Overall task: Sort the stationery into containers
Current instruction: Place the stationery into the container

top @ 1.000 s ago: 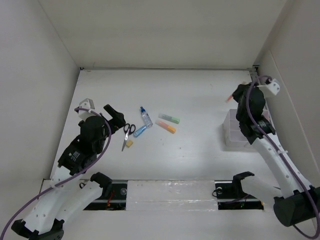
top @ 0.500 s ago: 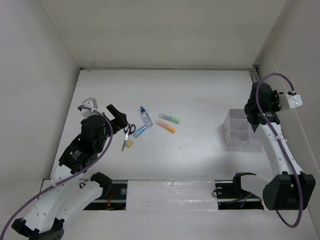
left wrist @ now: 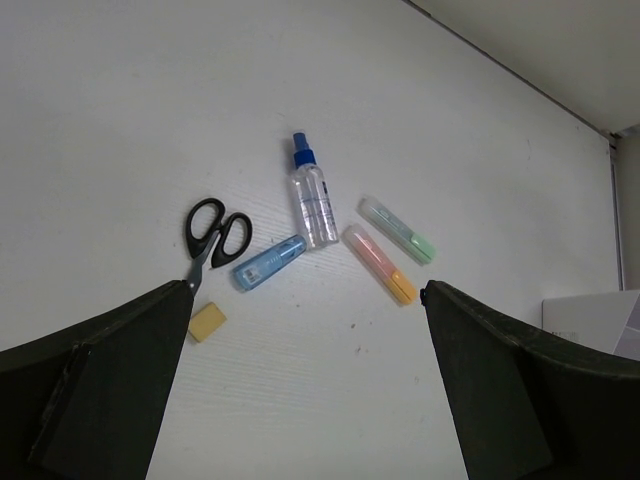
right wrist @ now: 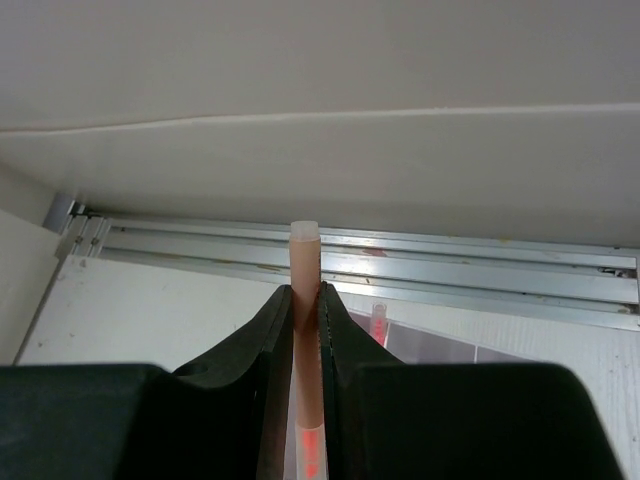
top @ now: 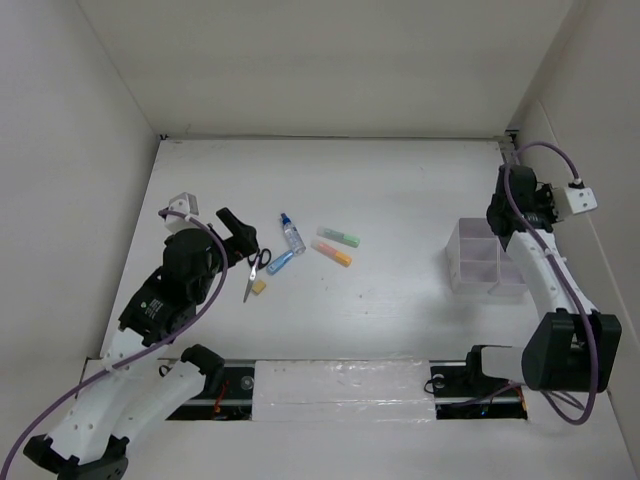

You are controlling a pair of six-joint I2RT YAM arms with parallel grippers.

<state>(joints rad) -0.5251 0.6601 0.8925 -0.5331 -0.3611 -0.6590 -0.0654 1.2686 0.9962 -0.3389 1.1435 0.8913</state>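
The scissors (top: 257, 268), yellow eraser (top: 259, 287), blue marker (top: 280, 262), glue bottle (top: 292, 233), green marker (top: 338, 237) and orange marker (top: 331, 252) lie together left of centre. My left gripper (top: 238, 234) is open and empty, just left of the scissors. The left wrist view shows the scissors (left wrist: 212, 235), eraser (left wrist: 207, 322) and markers ahead of my open left gripper (left wrist: 305, 290). My right gripper (right wrist: 305, 290) is shut on a thin orange-red pen (right wrist: 305, 340), by the right side of the organiser (top: 487, 268). A second pen (right wrist: 378, 325) stands in a bin.
The right wall is close to my right arm (top: 545, 270). A metal rail (right wrist: 450, 262) runs along the wall base past the organiser. The organiser's corner (left wrist: 595, 315) shows at the right edge of the left wrist view.
My right arm has swung right and down from the organiser's left rim to its right side, still holding the pen. My left gripper has edged slightly toward the scissors.
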